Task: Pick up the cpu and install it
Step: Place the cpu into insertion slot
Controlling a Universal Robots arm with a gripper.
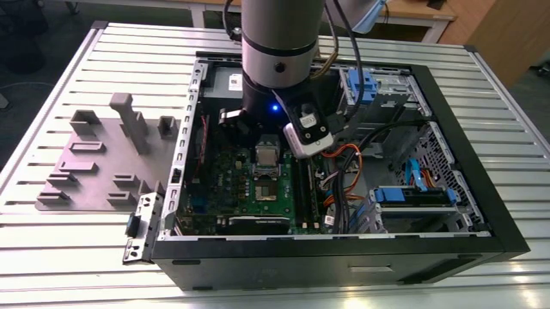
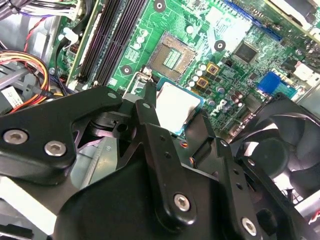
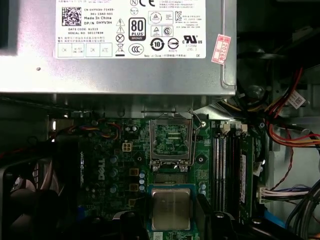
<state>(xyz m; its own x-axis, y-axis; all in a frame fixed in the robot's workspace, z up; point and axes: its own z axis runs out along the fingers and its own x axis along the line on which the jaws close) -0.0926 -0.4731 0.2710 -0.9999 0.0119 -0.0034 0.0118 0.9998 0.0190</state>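
The cpu (image 3: pixel 171 209) is a small square chip with a silver top and a thin teal rim. My gripper (image 3: pixel 171 222) is shut on it, one black finger (image 2: pixel 148 100) at each of two opposite edges. The same chip (image 2: pixel 175 106) sits between the fingers of the gripper (image 2: pixel 175 117) in the second wrist view. The socket (image 3: pixel 171 140) lies just beyond the chip with its pin field bare, inside a silver metal frame (image 3: pixel 153 142). The chip is beside the socket (image 2: pixel 170 56), not over it. In the exterior view the arm (image 1: pixel 275 58) reaches down into the case over the green motherboard (image 1: pixel 245 177).
The open black computer case (image 1: pixel 344 270) walls in the work area. The grey power supply (image 3: pixel 115 65) stands behind the socket. Memory slots (image 3: pixel 225 170), coloured cables (image 3: pixel 290 115) and a black fan (image 2: pixel 280 150) surround it. A grey fixture plate (image 1: pixel 94 167) lies at the exterior view's left.
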